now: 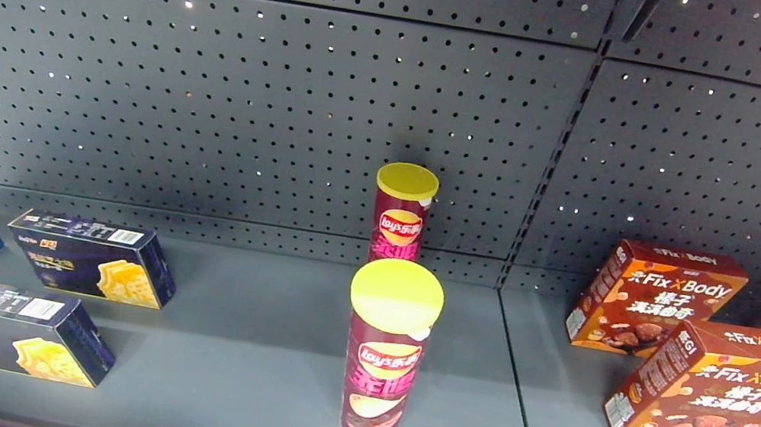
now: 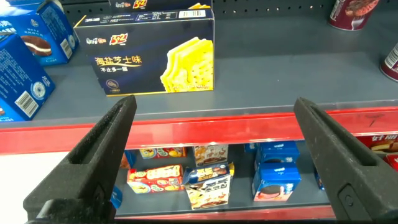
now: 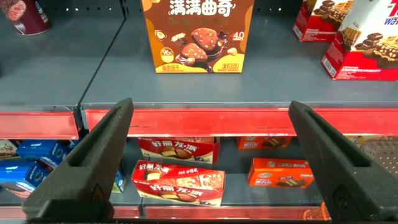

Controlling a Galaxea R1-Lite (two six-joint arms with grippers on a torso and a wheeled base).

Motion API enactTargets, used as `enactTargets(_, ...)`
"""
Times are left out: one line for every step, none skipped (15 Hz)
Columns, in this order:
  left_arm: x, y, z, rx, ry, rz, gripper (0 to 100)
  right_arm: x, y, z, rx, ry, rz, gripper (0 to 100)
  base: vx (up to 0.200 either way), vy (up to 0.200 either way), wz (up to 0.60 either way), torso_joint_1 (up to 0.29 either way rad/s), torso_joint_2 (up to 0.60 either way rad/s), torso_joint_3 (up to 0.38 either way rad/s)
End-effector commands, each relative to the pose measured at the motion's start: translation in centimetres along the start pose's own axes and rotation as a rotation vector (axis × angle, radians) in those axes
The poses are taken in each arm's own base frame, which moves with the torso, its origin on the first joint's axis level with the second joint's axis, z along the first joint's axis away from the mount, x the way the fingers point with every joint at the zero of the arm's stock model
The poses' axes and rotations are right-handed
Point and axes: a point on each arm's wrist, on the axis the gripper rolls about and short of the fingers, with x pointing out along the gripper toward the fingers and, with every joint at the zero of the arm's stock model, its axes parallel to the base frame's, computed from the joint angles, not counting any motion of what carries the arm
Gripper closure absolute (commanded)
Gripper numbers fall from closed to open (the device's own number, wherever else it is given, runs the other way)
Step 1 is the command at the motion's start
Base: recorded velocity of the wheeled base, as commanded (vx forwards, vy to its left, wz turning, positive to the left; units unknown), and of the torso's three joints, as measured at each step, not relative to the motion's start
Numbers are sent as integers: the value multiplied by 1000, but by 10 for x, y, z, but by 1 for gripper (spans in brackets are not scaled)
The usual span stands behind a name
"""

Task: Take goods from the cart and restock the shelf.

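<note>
Head view: chip can [image 1: 387,354] upright on the shelf [image 1: 234,351]. Left claw [image 2: 216,106] and right claw [image 3: 211,107] gape wide, empty; I'd set each next item beside its kind.

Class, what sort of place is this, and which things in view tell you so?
Most likely a shop aisle: a pegboard-backed shelf with a red front rail, holding chip cans and biscuit boxes.
</note>
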Motion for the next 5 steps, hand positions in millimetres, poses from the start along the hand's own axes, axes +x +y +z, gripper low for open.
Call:
enactTargets(0, 0, 0, 0, 0, 0, 0, 0, 0, 0, -1, 1, 1, 0, 0, 0, 0, 0, 0, 0)
enactTargets(0, 0, 0, 0, 0, 0, 0, 0, 0, 0, -1, 1, 1, 0, 0, 0, 0, 0, 0, 0)
enactTargets(0, 0, 0, 0, 0, 0, 0, 0, 0, 0, -1, 1, 1, 0, 0, 0, 0, 0, 0, 0)
enactTargets(0, 0, 0, 0, -1, 0, 0, 0, 0, 0, -1, 1, 1, 0, 0, 0, 0, 0, 0, 0)
enactTargets(0, 0, 0, 0, 0, 0, 0, 0, 0, 0, -1, 1, 1, 0, 0, 0, 0, 0, 0, 0)
